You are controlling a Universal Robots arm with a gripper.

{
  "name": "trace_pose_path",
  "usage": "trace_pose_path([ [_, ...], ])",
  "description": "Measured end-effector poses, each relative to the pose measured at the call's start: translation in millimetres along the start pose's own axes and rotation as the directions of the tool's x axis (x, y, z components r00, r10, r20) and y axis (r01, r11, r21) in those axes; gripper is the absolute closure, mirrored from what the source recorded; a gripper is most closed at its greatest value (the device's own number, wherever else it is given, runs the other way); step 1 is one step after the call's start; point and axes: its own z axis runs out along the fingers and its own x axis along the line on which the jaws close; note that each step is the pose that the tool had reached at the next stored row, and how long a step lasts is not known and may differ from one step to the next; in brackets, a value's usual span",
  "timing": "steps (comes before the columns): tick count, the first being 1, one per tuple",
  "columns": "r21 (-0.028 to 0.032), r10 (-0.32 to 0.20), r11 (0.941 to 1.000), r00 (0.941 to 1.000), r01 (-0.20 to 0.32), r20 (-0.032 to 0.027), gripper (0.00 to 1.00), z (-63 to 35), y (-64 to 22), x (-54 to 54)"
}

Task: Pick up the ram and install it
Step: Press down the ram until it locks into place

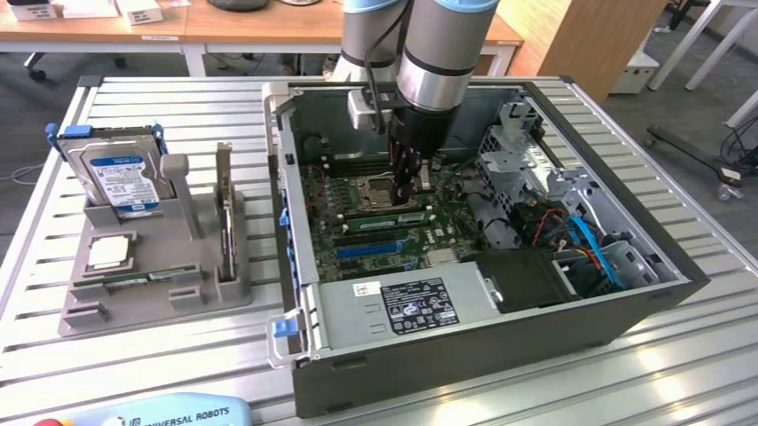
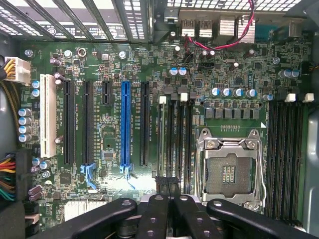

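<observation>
Inside the open computer case [image 1: 663,293], my gripper [image 1: 409,189] hangs over the motherboard [image 2: 109,69], by the memory slots next to the empty processor socket [image 2: 229,172]. Its black fingers [image 2: 154,214] are pressed together, and I see nothing between them. A thin green ram stick [image 1: 382,216] appears to sit edge-on in the slot [image 2: 162,139] just under the fingertips of the gripper [image 2: 167,199]. Whether the fingers touch it I cannot tell. A second ram stick [image 1: 124,280] lies in the grey holder [image 1: 154,306] outside the case.
The grey holder, at the exterior view's left, also carries a hard drive [image 1: 116,177] with a blue-white label and a small square silver chip [image 1: 109,252]. Inside the case, the power supply [image 1: 403,306], drive cage [image 1: 521,164] and loose cables [image 1: 592,253] crowd the board.
</observation>
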Motion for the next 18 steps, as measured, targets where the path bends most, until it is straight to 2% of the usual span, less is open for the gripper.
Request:
trace_pose_path([
  [5,0.0003,0.015,0.9999,0.9999,-0.015,0.0003,0.9,0.0,0.0,0.0],
  [12,0.0018,0.099,0.9951,0.9951,-0.099,0.0017,0.9,0.0,0.0,0.0],
  [16,0.0029,0.16,0.9871,0.9871,-0.16,0.0029,0.9,0.1,0.0,0.0],
  [17,0.0035,0.194,0.981,0.981,-0.194,0.0037,0.9,0.2,0.0,0.0],
  [18,0.0037,0.21,0.9777,0.9777,-0.21,0.004,0.9,0.2,0.0,0.0],
])
